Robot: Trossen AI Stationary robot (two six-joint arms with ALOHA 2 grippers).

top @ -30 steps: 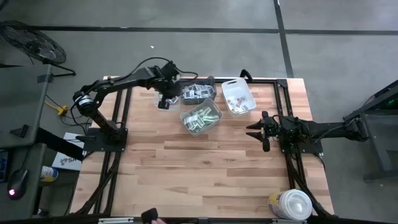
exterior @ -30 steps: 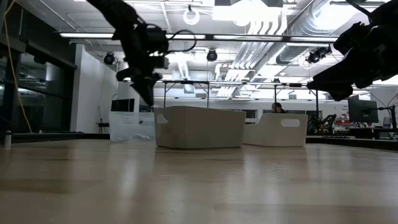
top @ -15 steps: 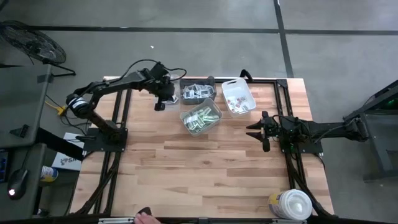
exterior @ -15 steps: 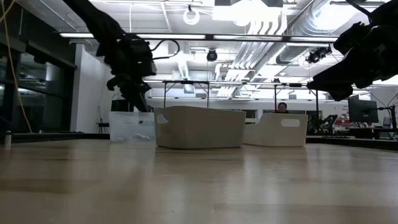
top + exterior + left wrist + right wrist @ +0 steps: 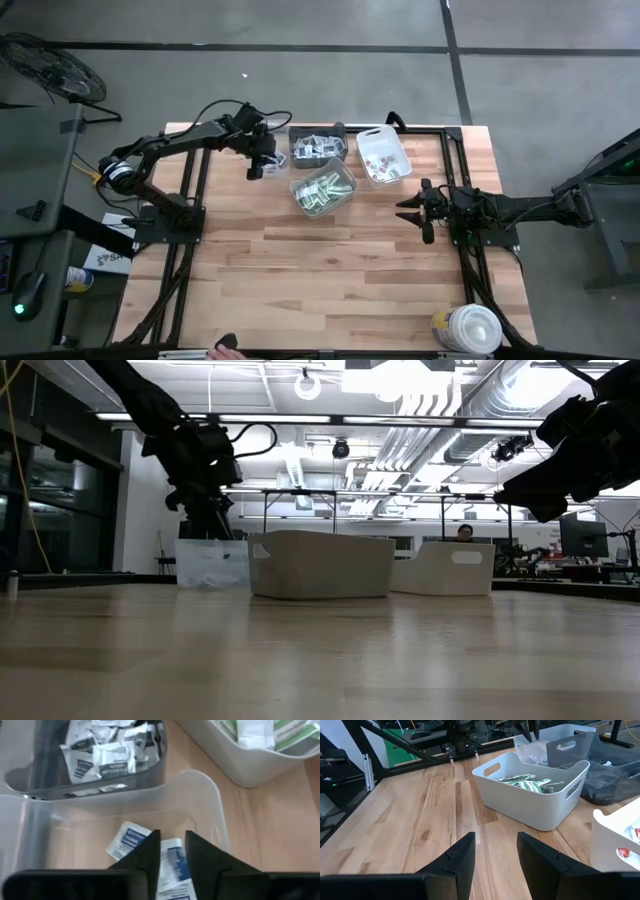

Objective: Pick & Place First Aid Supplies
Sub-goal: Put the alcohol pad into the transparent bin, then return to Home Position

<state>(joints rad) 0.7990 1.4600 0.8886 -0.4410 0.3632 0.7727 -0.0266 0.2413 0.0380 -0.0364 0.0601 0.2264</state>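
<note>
**Over the clear bin, left hand poised with nothing in its grip**

Directly beneath the left hand [image 5: 172,851] sits a clear bin [image 5: 200,805], and on its floor lie two white packets with blue print [image 5: 131,840] — one showing to the left of the hand's two dark fingers, the other through the gap between them. Those fingers stand a narrow gap apart, with nothing visibly pinched between them. Just beyond the hand, a dark bin [image 5: 80,775] holds a heap of similar white packets [image 5: 107,755], and off to one side of it a white bin [image 5: 250,760] carries the green-and-white strips [image 5: 280,732].

The step in hand looks like sorting into the clear bin: either a packet has just been let go there, or the hand is lining up over one — I cannot tell which. The next move likely calls for a short reach to the neighbouring dark bin and a careful pinch on a single flat packet without dragging others along.

The right hand [image 5: 412,210] waits above bare desk [image 5: 330,270], well apart from the bins, fingers spread.
</note>
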